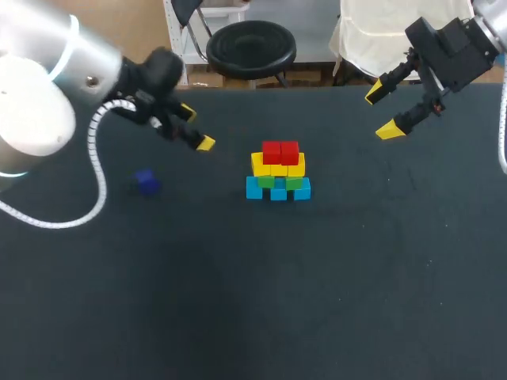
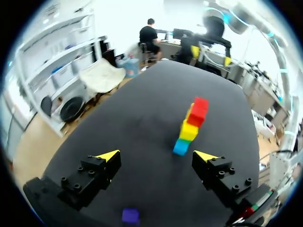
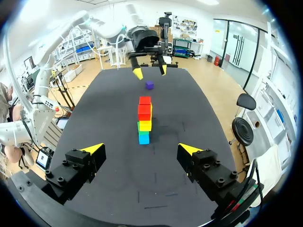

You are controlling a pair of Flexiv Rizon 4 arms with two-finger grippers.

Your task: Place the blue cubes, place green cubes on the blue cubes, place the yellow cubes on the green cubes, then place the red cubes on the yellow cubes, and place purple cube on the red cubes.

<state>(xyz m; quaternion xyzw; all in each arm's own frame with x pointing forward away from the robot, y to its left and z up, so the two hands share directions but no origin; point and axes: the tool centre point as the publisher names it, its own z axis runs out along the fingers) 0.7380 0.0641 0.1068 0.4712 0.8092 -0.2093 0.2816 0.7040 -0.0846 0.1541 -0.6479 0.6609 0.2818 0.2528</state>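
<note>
At mid-frame on the bench point(image 1: 238, 301) stands the stack point(image 1: 278, 170): blue cubes point(image 1: 253, 188) lowest, then green cubes point(image 1: 267, 181), yellow cubes point(image 1: 277, 166), and red cubes point(image 1: 280, 151) on top. Well apart at left lies the purple cube point(image 1: 146, 182), near the left pincer point(image 1: 196, 127), which is wide open and empty. At upper right the right pincer point(image 1: 382, 111) is also spread and holds nothing.

You can read no text, label, number or sign on the stacked cubes point(image 1: 278, 170) or the table point(image 1: 356, 301).
</note>
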